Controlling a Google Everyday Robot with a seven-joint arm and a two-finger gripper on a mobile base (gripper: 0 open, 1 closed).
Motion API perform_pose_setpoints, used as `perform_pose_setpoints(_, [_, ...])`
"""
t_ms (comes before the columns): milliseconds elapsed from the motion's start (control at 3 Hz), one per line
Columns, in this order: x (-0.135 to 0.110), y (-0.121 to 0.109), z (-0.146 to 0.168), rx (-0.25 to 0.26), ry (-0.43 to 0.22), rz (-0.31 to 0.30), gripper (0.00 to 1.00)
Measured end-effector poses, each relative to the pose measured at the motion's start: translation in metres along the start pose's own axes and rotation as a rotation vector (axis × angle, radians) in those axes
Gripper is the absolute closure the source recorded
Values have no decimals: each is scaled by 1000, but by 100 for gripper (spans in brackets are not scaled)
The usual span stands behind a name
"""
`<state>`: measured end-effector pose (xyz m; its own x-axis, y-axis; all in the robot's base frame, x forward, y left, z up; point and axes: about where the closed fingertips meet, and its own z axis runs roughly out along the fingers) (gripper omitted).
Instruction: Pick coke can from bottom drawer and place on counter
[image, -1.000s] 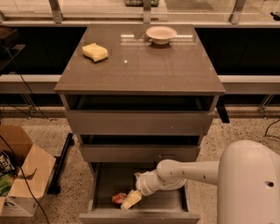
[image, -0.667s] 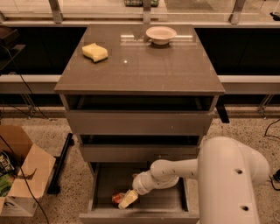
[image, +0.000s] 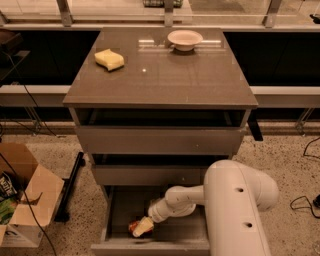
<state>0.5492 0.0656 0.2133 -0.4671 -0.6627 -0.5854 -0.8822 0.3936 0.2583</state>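
The bottom drawer (image: 120, 210) is pulled open below the two shallower drawers. The red coke can (image: 133, 228) lies on the drawer floor near the front left, mostly covered by the gripper. My gripper (image: 142, 227) reaches down into the drawer from the white arm (image: 230, 200) on the right and sits right over the can. The counter (image: 160, 75) is the flat grey-brown top of the cabinet, above and behind.
A yellow sponge (image: 109, 59) lies at the counter's back left and a white bowl (image: 185, 39) at the back middle. An open cardboard box (image: 25, 200) stands on the speckled floor to the left. A black bar (image: 70, 187) leans beside the cabinet.
The arm has swung further left and down into the drawer, bringing the gripper closer onto the can. The can has stayed near the same spot.
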Motion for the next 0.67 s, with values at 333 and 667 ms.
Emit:
perform_pose_setpoints(333, [10, -17, 18, 25, -30, 25, 0])
perform_pose_setpoints(667, [33, -39, 41, 38, -60, 80, 0])
